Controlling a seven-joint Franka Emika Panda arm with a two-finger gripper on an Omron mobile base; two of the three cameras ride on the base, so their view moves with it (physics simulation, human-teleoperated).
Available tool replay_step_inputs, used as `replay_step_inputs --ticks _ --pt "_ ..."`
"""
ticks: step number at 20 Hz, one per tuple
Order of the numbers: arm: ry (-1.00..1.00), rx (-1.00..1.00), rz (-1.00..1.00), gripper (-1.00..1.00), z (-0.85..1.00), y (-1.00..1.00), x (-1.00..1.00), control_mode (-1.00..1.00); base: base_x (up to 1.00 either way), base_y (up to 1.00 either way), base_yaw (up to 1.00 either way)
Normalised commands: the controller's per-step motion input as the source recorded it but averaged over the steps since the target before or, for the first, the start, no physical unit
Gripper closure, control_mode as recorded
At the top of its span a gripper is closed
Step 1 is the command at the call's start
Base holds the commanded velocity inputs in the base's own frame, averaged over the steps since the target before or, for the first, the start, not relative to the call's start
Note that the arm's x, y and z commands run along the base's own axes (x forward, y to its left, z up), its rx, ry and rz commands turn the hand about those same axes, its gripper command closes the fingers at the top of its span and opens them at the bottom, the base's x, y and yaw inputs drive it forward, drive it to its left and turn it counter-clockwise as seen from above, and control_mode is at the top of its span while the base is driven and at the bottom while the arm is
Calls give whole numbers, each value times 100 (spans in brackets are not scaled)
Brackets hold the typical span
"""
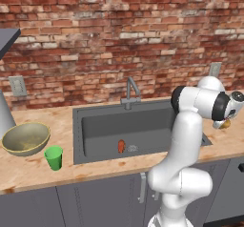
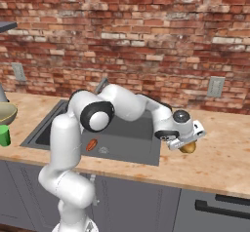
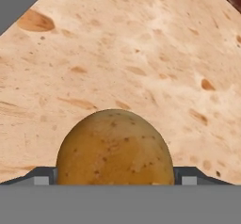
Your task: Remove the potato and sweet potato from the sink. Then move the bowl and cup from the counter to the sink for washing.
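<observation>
- The gripper (image 2: 188, 145) is clamped on the potato (image 2: 188, 147), holding it low over the wooden bench (image 2: 219, 163) just to the right of the sink (image 2: 141, 150); in the hand view the potato (image 3: 115, 148) sits squarely between the two fingertips (image 3: 188, 176), with bare bench behind it.
- This looks like the first step in hand: the potato is out of the basin and seems about ready to be set down.
- The next move likely calls for lowering it until it rests on the bench, then opening the fingers gently so the round lump does not roll.
- The sweet potato (image 1: 121, 146) lies in the sink beside the drain, awaiting its turn.
- The bowl (image 1: 26, 138) and the cup (image 1: 54, 157) stand on the bench left of the sink, close together.
- No brand, label or writing is readable anywhere.
</observation>
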Motion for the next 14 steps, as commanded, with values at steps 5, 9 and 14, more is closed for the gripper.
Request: replay_step_inputs --ticks 5,9,14 --pt "0 0 0 100 -22 0 6 -100 0 0 0" --pt "0 0 0 100 -23 0 4 -100 0 0 0" --pt "1 0 0 -100 -26 0 1 -100 0 0 0"
